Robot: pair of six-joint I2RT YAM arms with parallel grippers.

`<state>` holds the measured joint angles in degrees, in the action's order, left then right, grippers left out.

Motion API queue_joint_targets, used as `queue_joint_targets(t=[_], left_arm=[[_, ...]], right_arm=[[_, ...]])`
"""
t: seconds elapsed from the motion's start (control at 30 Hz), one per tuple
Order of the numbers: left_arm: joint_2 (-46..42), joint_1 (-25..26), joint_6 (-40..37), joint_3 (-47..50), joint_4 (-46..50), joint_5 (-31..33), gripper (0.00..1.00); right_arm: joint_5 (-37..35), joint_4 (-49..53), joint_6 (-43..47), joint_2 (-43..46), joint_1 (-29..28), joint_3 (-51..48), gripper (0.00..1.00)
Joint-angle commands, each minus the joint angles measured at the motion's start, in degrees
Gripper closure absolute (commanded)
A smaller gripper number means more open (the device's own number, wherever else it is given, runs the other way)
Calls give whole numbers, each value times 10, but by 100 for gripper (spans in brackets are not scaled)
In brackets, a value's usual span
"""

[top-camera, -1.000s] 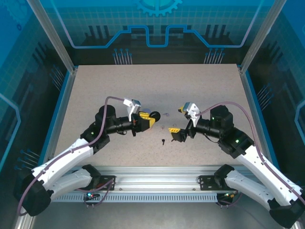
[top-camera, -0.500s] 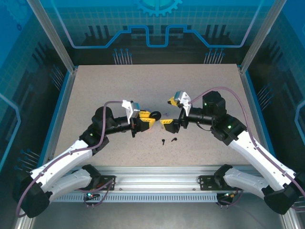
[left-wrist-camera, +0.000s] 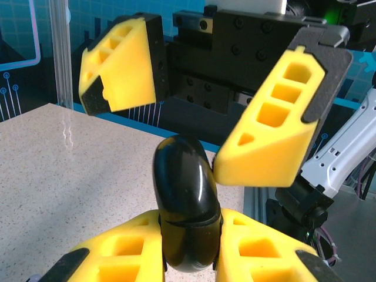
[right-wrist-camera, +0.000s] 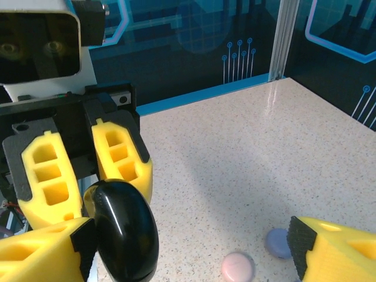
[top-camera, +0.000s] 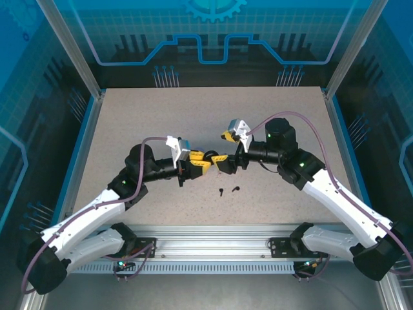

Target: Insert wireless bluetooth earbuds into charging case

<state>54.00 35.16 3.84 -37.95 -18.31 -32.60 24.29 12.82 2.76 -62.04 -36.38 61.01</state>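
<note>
The left tool (top-camera: 205,161) is clamped on a black round case (left-wrist-camera: 185,194) above the tabletop (top-camera: 271,110), and the right tool (left-wrist-camera: 170,129) stands open with its fingers straddling that case.

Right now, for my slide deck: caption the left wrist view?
The left fingers pinch a glossy black case; the open right fingers flank its top.

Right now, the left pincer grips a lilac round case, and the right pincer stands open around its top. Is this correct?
Not quite: the case in the left pincer is black, not lilac, as the left wrist view shows. The right pincer does stand open around its top.
</note>
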Motion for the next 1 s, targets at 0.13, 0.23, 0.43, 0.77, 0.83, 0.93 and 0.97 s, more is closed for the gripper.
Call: queue_joint_targets(t=[0.13,0.23,0.43,0.77,0.83,0.93,0.97], left_arm=[[2,9,-25,-25,4,-16,91],[3,10,-27,-26,5,-16,91],[3,12,-39,-28,21,-4,91],[-35,16,-72,8,38,54,94],[-49,16,-82,17,44,64,94],[-67,16,-91,22,53,72,95],[-70,15,-92,22,55,73,95]], right_arm=[[-31,-6,-12,-16,4,36,15],[-28,-3,-19,-20,9,43,15],[1,3,-41,-8,20,51,14],[-124,203,-180,34,61,63,10],[-171,270,-231,33,64,56,11],[-220,328,-304,28,66,29,13],[-232,328,-336,28,64,14,13]])
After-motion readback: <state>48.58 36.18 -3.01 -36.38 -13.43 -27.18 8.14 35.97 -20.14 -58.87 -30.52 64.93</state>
